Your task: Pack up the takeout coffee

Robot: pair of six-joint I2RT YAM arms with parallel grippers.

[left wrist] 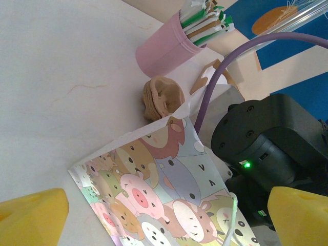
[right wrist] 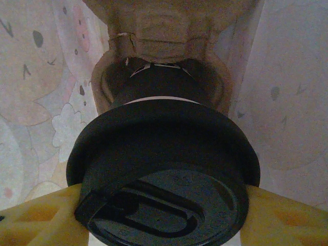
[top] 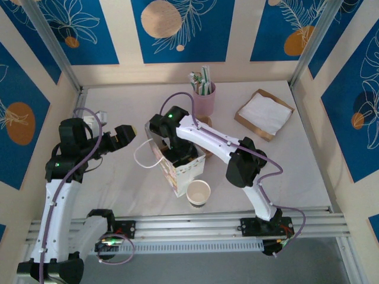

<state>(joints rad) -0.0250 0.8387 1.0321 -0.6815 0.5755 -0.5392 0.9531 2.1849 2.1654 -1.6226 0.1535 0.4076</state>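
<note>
Closest to my right wrist lens is the black lid of the takeout coffee (right wrist: 164,169), pinched on both sides between the yellow right fingers (right wrist: 289,218). The lid hides most of the cup body. It hangs inside the cartoon-printed paper bag (top: 180,168), above a brown pulp carrier (right wrist: 164,31). I cannot tell whether the cup base touches a carrier hole, and a dark shape in that hole is too dim to make out. From the top camera the bag walls and the wrist hide the grip. My left fingers (left wrist: 31,218) are spread wide, empty, just left of the bag, with their tips in view. Behind the bag a brown lump (left wrist: 163,97) on the desk (top: 290,171) stays unclear.
</note>
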